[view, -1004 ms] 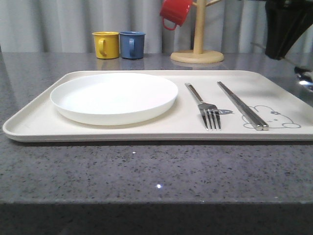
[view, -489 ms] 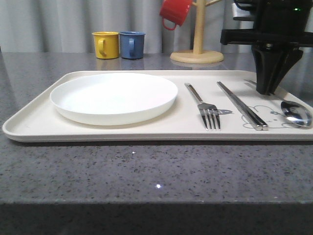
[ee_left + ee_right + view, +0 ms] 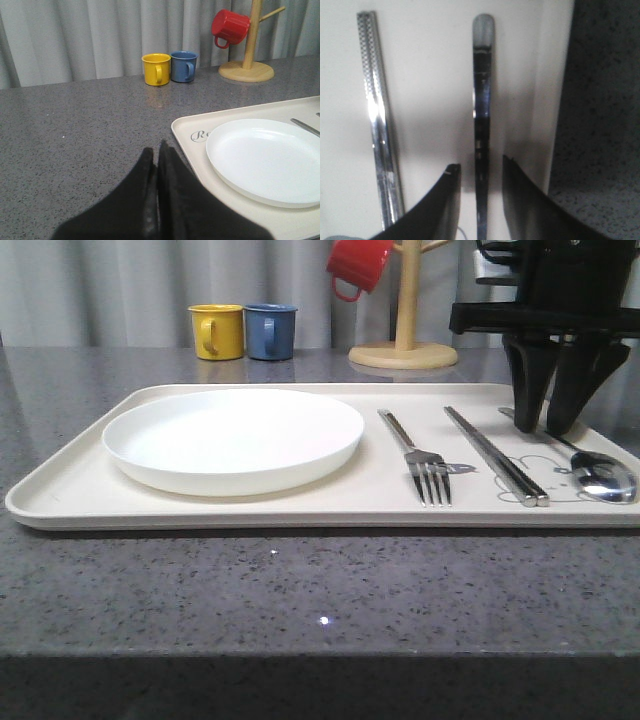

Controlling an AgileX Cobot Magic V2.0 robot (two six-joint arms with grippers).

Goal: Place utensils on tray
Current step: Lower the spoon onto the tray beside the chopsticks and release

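On the cream tray (image 3: 70, 498) lie a round white plate (image 3: 235, 435), a steel fork (image 3: 422, 456), a pair of flat steel chopsticks (image 3: 495, 455) and a steel spoon (image 3: 605, 476) at the right end. My right gripper (image 3: 545, 428) hangs open just above the spoon's handle (image 3: 482, 100), one finger on each side and apart from it. The chopsticks (image 3: 380, 115) lie beside it. My left gripper (image 3: 156, 150) is shut with nothing in it, over the grey counter beside the tray's corner (image 3: 186, 136) and the plate (image 3: 265, 160).
A yellow mug (image 3: 218, 330) and a blue mug (image 3: 270, 330) stand behind the tray. A red mug (image 3: 358, 265) hangs on a wooden mug tree (image 3: 405, 350) at the back right. The grey stone counter (image 3: 300, 590) runs to a front edge.
My right gripper came in from the upper right with the spoon, lowered it onto the tray's right end, then opened. The spoon now lies free on the tray.
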